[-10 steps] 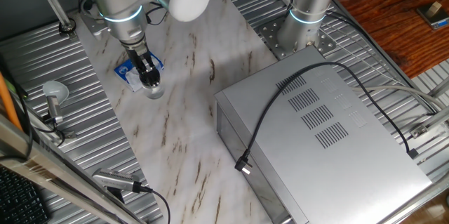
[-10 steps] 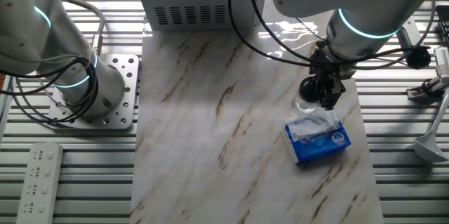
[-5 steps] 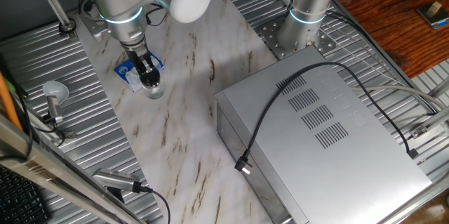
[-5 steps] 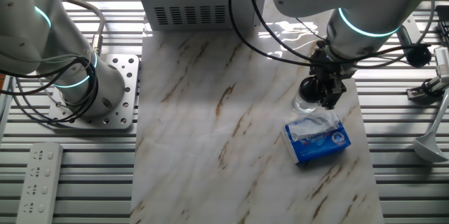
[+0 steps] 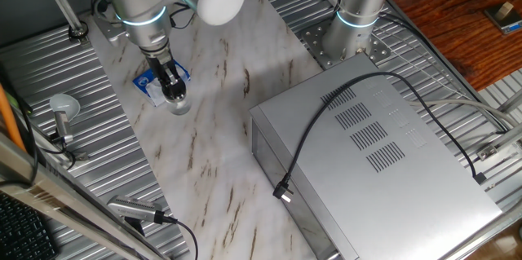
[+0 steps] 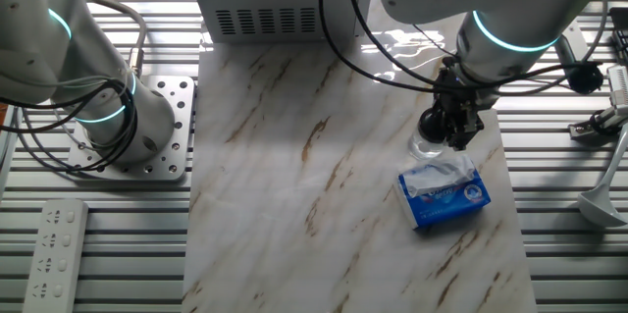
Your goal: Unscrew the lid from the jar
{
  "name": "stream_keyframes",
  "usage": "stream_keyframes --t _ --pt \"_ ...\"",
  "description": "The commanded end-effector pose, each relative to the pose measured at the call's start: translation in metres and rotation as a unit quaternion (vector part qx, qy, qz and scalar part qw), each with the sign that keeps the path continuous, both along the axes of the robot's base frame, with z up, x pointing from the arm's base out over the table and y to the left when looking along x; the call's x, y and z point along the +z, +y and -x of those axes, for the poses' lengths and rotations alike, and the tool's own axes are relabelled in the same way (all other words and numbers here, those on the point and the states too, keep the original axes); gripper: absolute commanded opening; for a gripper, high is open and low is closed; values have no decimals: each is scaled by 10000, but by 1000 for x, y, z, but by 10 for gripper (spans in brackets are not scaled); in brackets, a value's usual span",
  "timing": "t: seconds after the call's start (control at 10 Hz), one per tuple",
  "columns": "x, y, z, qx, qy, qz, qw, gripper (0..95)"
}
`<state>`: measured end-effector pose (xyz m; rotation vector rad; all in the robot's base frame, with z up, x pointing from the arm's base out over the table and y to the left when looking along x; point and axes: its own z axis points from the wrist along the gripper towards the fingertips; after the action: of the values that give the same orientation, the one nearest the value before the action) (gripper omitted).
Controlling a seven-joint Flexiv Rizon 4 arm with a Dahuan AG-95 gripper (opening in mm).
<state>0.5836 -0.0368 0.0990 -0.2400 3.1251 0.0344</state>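
Note:
The small clear jar [image 5: 180,106] stands on the marble board next to a blue-and-white packet; it also shows in the other fixed view [image 6: 425,147]. The black lid [image 6: 434,122] is at the jar's top, between the fingers. My gripper [image 5: 173,90] points straight down over the jar and is shut on the lid; it also shows in the other fixed view [image 6: 449,129]. I cannot tell whether the lid still sits on the jar or is just above it. The fingers hide most of the lid in the first fixed view.
The blue-and-white packet [image 6: 443,193] lies right beside the jar. A large grey metal box [image 5: 371,162] with a black cable fills the board's other end. A second arm's base [image 6: 118,122] stands nearby. A ladle lies on the ribbed surface.

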Motion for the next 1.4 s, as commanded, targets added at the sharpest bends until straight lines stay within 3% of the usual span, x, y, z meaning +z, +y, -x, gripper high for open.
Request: stream_keyframes --t 0.1,1.0,1.4 --pt "-1 0 0 178 -8 -15 9998 570" --pt "-1 0 0 1348 -52 -7 9909 570" --pt "0 0 0 1626 -73 -13 9867 570"
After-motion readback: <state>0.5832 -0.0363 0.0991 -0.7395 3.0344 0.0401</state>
